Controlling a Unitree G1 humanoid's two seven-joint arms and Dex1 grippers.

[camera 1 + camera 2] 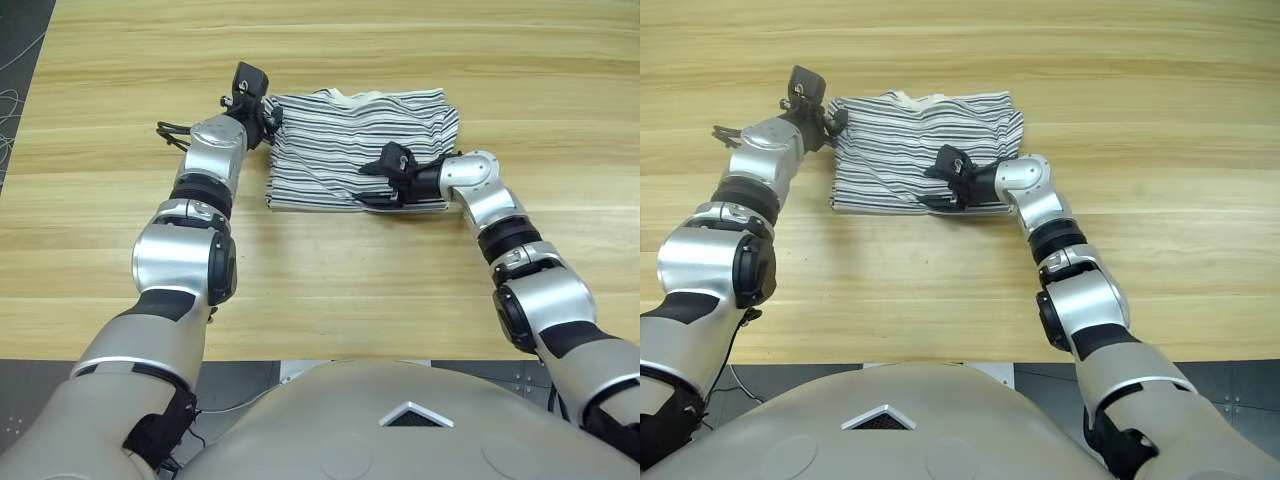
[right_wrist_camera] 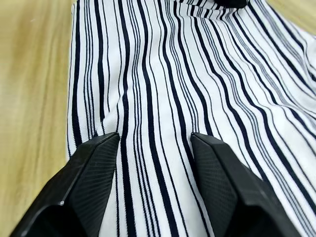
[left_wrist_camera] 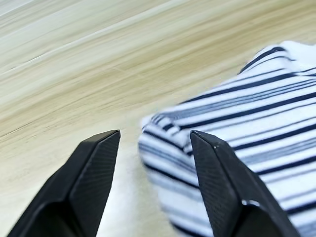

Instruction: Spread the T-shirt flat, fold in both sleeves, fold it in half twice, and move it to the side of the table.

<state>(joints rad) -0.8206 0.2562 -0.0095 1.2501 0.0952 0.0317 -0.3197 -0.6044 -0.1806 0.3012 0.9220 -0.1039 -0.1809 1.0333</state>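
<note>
A light wooden table [image 1: 400,290] carries one folded striped T-shirt [image 1: 340,140], its corner just beside the left gripper [image 3: 155,134], its cloth under the right gripper [image 2: 155,136].

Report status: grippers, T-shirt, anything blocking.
Left gripper open, straddling T-shirt far-left corner. Right gripper open over its near edge. T-shirt folded compact, middle of wooden table, not yet moved aside.

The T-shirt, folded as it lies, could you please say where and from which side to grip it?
Probably the far left corner of the T-shirt, from the robot's left: the stacked layers end there, between the fingers of the open left tool.
</note>
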